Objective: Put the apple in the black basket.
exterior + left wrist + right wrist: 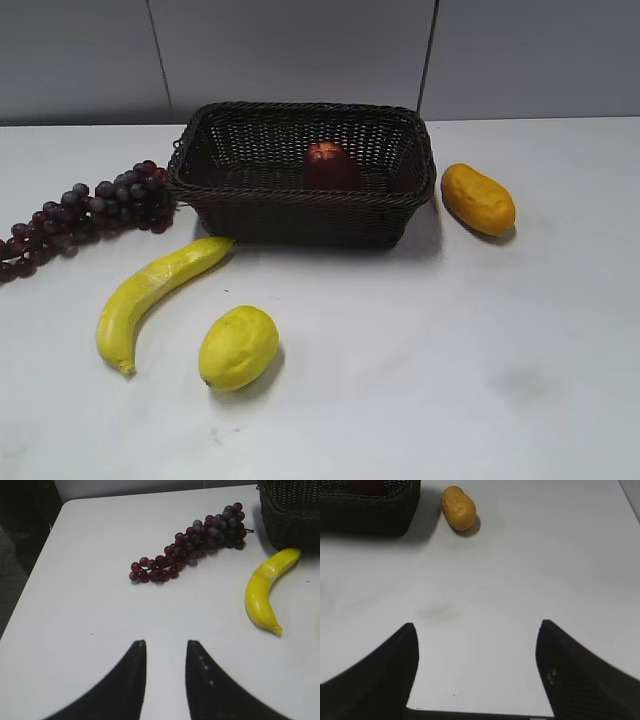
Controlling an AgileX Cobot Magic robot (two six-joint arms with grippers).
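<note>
Exterior view: apple (pixel 328 165) already sits inside the black basket (pixel 300 215) toward the desk's (pixel 450 350) far edge, no arm near it, so the placement looks done. Left end effector (pixel 165 647) empty with a narrow gap, hovering over bare desk on the left side; right end effector (pixel 477 630) empty and spread wide, near the front-right. Best move is probably just holding both clear of the basket rim, no re-grasp.

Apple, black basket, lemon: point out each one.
apple (pixel 328 163), exterior view, its red front face.
black basket (pixel 300 197), exterior view, its braided front rim.
lemon (pixel 238 346), exterior view, its middle.
</note>
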